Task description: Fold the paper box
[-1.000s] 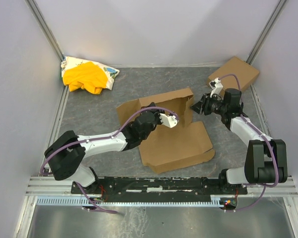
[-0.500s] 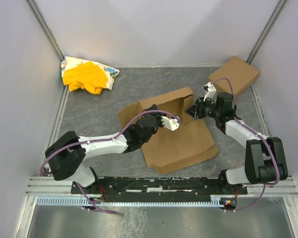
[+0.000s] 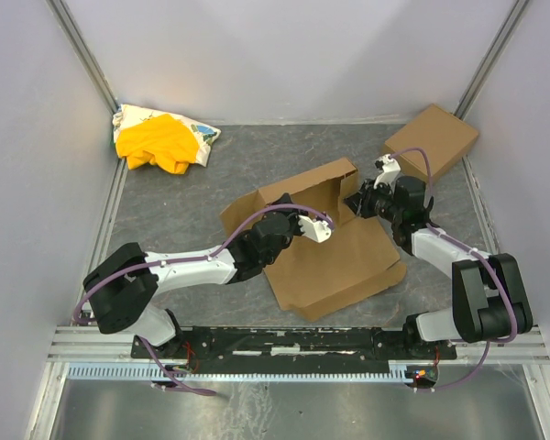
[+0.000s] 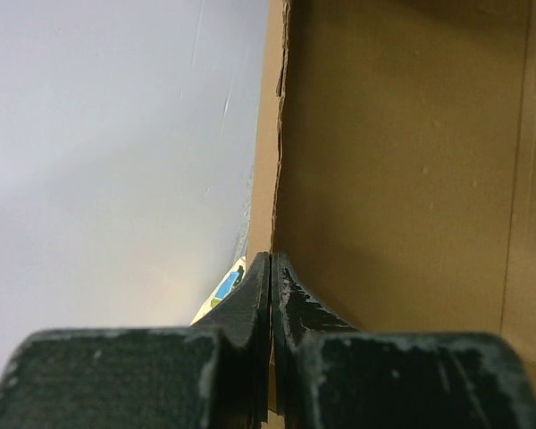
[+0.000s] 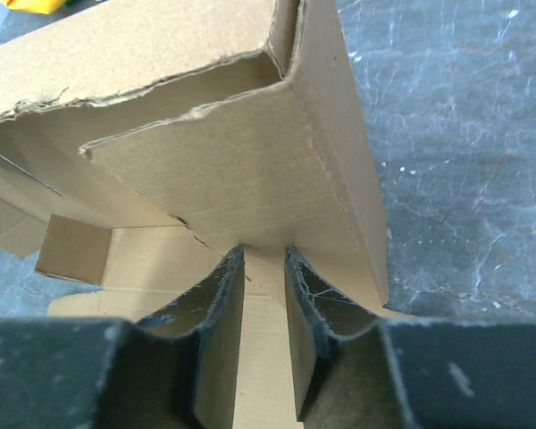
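Note:
The paper box [image 3: 335,266] lies mid-table, its lid panel flat toward me and its back wall and side flaps raised. My left gripper [image 3: 313,226] is inside the box, shut on the thin edge of a raised wall. In the left wrist view the jaws [image 4: 271,259] pinch that cardboard edge, with the box's inner face [image 4: 402,161] to the right. My right gripper [image 3: 356,203] is at the box's right end. In the right wrist view its jaws [image 5: 263,255] stand a narrow gap apart, tips against the raised side flap [image 5: 223,170], holding nothing.
A second brown cardboard box [image 3: 433,137] lies at the back right corner. A yellow-and-white cloth bundle [image 3: 160,137] lies at the back left. White walls enclose the grey mat [image 3: 192,183] on three sides.
My right gripper has moved left, up against the box's right side flap. The box has slid and turned slightly to the right. My left gripper keeps its hold on the wall.

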`<state>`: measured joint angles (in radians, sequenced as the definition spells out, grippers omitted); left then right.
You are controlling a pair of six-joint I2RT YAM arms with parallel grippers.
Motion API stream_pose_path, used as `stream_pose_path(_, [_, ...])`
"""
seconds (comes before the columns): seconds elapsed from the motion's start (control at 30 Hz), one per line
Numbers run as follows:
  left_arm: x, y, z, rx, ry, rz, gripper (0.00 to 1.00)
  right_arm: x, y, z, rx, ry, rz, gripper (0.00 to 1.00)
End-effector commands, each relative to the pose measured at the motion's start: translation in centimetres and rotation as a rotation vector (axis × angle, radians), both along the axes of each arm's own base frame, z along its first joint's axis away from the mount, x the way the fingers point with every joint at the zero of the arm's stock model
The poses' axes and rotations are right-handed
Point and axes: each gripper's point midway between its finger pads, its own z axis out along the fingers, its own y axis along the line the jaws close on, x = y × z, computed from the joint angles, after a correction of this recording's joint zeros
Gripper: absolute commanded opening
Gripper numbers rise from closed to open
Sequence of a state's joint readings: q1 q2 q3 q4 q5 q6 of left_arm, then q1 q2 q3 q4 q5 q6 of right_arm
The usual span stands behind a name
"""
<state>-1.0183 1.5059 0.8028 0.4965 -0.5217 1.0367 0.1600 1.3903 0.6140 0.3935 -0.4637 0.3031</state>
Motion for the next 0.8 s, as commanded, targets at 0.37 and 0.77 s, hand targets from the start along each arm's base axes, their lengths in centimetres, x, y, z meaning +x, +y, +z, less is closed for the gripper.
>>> stream_pose_path(0.37, [-0.5,-0.8,2.7,-0.11,-0.032,-0.027,0.03,2.4,-1.3,2.0,-0.116,-0.107,-0.043,0.48])
stream_pose_path(0.77, [-0.8,-0.9,2.8,-0.116,-0.032,-0.038,0.03,3.0,-3.8,2.3,-0.231,-0.099,-0.138,0.56])
